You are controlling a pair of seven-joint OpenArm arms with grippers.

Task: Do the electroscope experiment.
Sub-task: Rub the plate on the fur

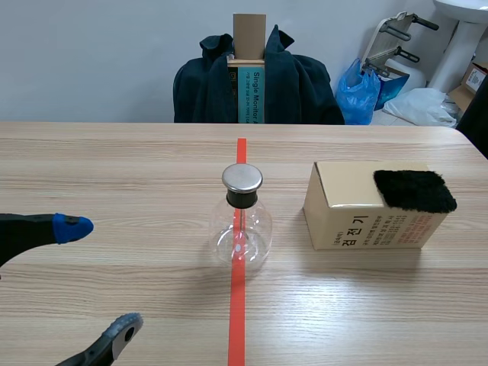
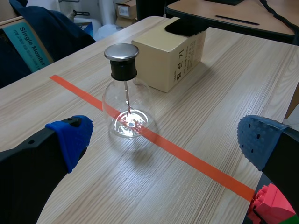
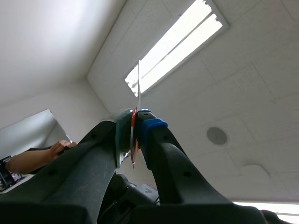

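You see bright, even light from the ceiling lamp [image 3: 173,49], a soft shadow beside the flask [image 1: 241,229] on the surface [image 1: 114,168], and glints in its glass.

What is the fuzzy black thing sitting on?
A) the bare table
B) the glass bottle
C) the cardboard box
C: the fuzzy black cloth lies on top of the cardboard box, which stands apart from the glass bottle.

Clear glass flask [image 1: 241,232], brushed-metal cap [image 1: 242,178], matt cardboard box [image 1: 366,210].
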